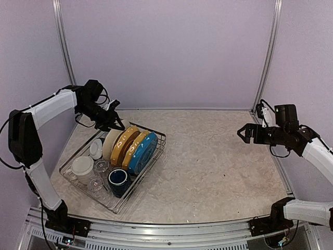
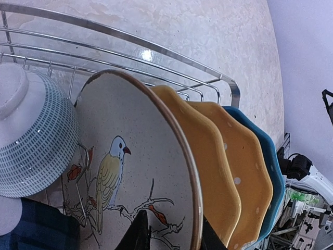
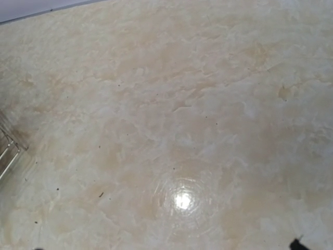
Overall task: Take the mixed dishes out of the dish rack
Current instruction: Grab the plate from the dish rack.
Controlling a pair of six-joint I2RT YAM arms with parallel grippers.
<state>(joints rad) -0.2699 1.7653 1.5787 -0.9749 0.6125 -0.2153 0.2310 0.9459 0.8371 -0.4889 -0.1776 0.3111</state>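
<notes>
Top external view puts the dish rack (image 1: 162, 138) on the left half of the counter (image 1: 218, 166), close to the left edge and angled toward the near-left corner. It is full. A cream plate (image 1: 110, 140), two yellow plates (image 1: 125, 146) and a blue plate (image 1: 144, 153) stand on edge in the prongs. A small bowl (image 1: 96, 148), a cream mug (image 1: 82, 166), clear glasses (image 1: 96, 183) and a navy mug (image 1: 118, 179) fill the part nearer the left edge.

The left gripper (image 1: 112, 121) is at the rack's far end, right over the cream plate. In the left wrist view its dark fingers (image 2: 139, 234) sit on either side of that plate's brown rim, one on the bird-painted face and one behind it. Whether they are pressing on the rim or merely straddling it, I cannot tell. The right gripper (image 1: 244, 134) hangs above bare counter near the right edge, its claw spread and holding nothing.

By my reading, the step in hand is taking out the first dish, the cream plate. The next move calls for a firm pinch on the rim, then a lift along the plate's own plane. That should free it from the prongs without scraping the yellow plate just beside it or knocking the bowl. It can then be set down on the open counter to the right.
</notes>
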